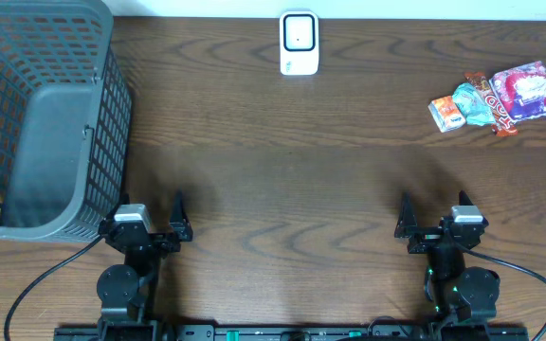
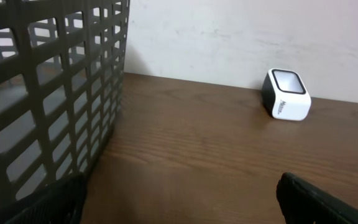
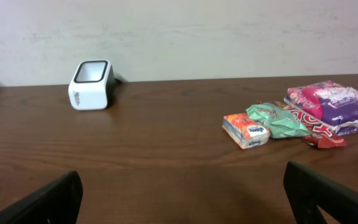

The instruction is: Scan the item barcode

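Resting at the near edge of the table (image 1: pixel 282 180), both arms low. The left gripper (image 1: pixel 150 212) and right gripper (image 1: pixel 433 212) have their jaws spread wide and hold nothing.

The snack packets (image 1: pixel 496 99) sit clustered at the far right, well apart from the right gripper, beyond it and to its right. The barcode scanner (image 1: pixel 300 43) is at far centre. The grey basket (image 1: pixel 36 123) is at the left, just beside the left gripper.

- **Right wrist view:** packets and scanner, with the orange packet (image 3: pixel 246 130) nearest the scanner.
- **Left wrist view:** basket wall and scanner only; the packets fall outside it.
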Motion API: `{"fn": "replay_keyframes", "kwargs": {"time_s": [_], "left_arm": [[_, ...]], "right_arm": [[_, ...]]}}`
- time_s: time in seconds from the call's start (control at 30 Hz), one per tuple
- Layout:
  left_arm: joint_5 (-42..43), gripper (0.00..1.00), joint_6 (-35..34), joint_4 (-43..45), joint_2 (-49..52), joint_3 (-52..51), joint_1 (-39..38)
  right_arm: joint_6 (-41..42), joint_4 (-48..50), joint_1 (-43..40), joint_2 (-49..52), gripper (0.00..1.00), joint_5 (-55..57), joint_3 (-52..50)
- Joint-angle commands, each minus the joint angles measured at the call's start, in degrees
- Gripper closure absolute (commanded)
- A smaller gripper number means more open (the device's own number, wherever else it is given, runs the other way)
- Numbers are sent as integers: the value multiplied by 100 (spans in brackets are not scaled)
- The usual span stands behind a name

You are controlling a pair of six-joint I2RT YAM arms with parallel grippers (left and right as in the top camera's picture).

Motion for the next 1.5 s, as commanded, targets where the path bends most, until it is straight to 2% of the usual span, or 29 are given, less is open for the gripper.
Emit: {"fn": "replay_keyframes", "kwargs": {"time_s": [0.0,0.2,0.4,0.77,1.47], "left_arm": [[-205,2,-42,-254,-50,-85,31],[-197,2,-11,-254,-50,-87,31],[-4,2,463,-249,-50,-85,31],[-9,2,629,-249,-50,-85,31],[-11,2,603,-238,-50,-85,87]], "right_arm": [[-44,-2,33,-33,1,-9,-26],[-42,-2,33,-33,1,-9,-26],[-42,-2,33,-33,1,-9,-26],[-42,0,33,-33,1,-9,-26],[-42,-2,33,-33,1,-9,-26]]}}
